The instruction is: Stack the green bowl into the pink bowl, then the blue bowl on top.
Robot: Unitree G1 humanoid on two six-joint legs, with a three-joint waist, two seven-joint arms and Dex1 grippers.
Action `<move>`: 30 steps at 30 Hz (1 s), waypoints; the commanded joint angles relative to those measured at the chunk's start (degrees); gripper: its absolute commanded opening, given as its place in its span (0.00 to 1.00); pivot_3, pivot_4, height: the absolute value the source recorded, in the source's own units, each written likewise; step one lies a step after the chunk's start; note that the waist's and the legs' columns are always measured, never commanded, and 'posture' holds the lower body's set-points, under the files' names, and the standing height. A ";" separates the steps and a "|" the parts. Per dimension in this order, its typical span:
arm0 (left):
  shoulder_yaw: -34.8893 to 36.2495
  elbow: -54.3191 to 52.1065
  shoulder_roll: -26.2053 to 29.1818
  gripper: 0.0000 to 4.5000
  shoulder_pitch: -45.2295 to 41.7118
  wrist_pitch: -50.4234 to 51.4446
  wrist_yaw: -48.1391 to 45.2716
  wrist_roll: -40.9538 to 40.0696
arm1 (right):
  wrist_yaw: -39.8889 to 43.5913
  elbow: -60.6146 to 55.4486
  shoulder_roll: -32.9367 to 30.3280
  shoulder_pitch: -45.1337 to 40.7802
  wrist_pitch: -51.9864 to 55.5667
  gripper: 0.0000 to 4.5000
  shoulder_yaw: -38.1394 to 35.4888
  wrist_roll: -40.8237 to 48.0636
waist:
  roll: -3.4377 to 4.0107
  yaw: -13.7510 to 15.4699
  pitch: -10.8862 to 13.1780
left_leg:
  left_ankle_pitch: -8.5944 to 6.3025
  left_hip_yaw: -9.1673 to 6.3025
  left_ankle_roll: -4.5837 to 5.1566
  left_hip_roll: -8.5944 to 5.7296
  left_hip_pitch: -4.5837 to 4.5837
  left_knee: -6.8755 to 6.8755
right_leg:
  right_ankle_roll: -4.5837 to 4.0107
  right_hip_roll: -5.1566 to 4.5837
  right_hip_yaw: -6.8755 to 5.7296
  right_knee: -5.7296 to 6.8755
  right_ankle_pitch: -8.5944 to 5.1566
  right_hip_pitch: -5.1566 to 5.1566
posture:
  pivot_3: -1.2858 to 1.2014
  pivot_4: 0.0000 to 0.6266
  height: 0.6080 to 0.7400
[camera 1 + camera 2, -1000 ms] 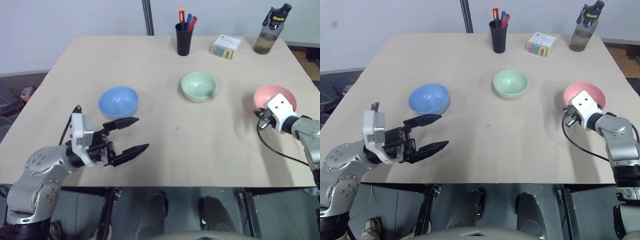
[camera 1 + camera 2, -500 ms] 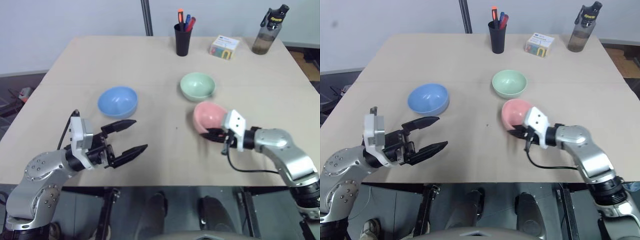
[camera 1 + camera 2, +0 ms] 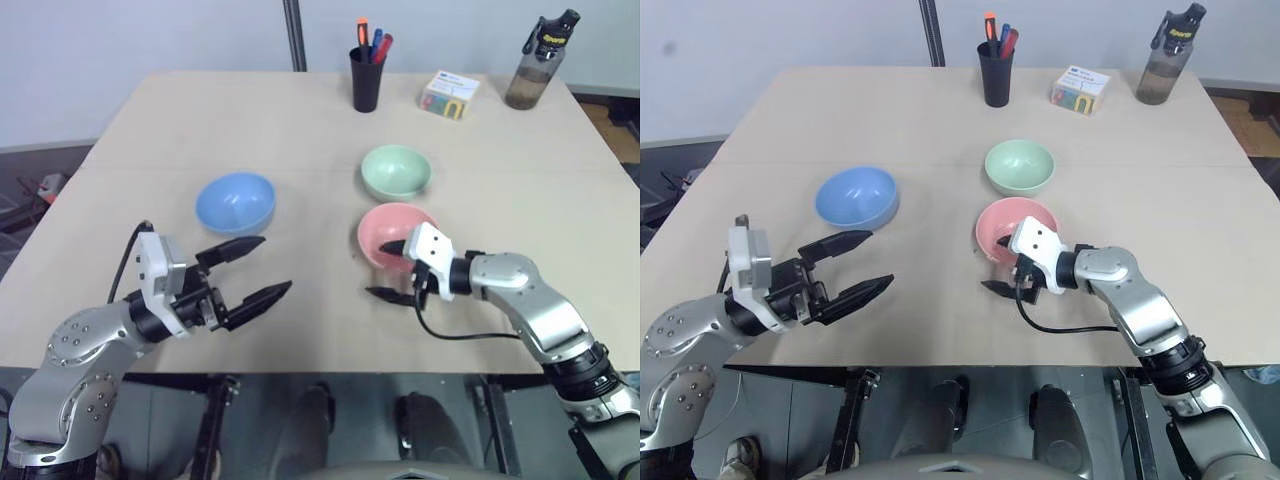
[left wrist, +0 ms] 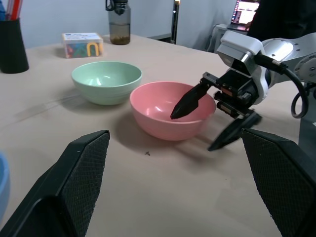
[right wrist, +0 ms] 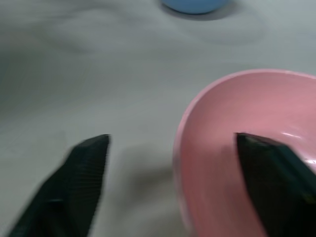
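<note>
The pink bowl sits upright on the table, near the middle and a little toward the robot's right, and it is empty. The right gripper is at this bowl with its jaws wide apart: one finger reaches over the near rim into the bowl, and the other finger is outside the wall, low above the table, so the rim is between them but not squeezed. The green bowl stands just behind the pink bowl, close to it but apart, also upright and empty. The blue bowl is further to the robot's left, well apart from the other two, and nothing is inside it. The left gripper hovers in front of the blue bowl, near the front edge of the table, with its two black fingers spread apart and holding nothing. At the far side of the table there is a black pen cup with coloured pens, then a small printed box to its right, and a dark water bottle near the far right corner.
</note>
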 commanded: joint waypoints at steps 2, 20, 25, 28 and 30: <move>2.14 -2.91 -0.63 1.00 0.18 -0.55 1.12 -1.88 | 4.70 -6.18 -2.83 -4.67 4.23 0.99 -11.87 12.28 | 0.02 0.00 0.03 | 0.00 0.01 0.00 0.00 -0.01 0.00 | 0.00 0.00 0.00 -0.01 0.00 -0.01 | 0.52 0.24 1.00; 6.37 -8.18 -2.40 1.00 5.38 -0.14 5.21 -3.85 | -10.91 82.24 0.77 -46.96 -70.28 0.99 9.64 -36.93 | -0.04 -2.19 0.12 | 0.01 0.68 -0.03 0.05 -0.05 -0.33 | 0.15 0.02 0.61 -0.04 0.21 -0.44 | 0.52 0.24 1.00; 8.13 -11.11 -3.17 1.00 8.90 -0.47 7.16 -4.51 | -15.22 87.54 4.28 -49.16 -71.92 0.94 11.13 -41.42 | -0.05 -2.38 0.11 | 0.01 0.74 -0.02 0.06 0.02 -0.33 | 0.13 0.05 0.71 0.00 0.22 -0.43 | 0.52 0.24 1.00; 8.75 -11.80 -3.28 1.00 9.82 -0.58 7.73 -4.80 | -16.41 88.88 5.39 -49.60 -72.34 0.76 11.62 -43.12 | -0.05 -2.37 0.11 | 0.02 0.74 -0.02 0.06 0.08 -0.29 | 0.11 0.08 0.75 0.05 0.23 -0.41 | 0.52 0.24 1.00; 9.01 -12.27 -3.46 1.00 10.51 -0.79 8.11 -4.87 | -17.08 89.70 6.02 -49.77 -71.86 0.55 12.03 -44.36 | -0.05 -2.38 0.11 | 0.04 0.74 -0.05 0.07 0.09 -0.25 | 0.08 0.10 0.77 0.08 0.24 -0.41 | 0.52 0.24 1.00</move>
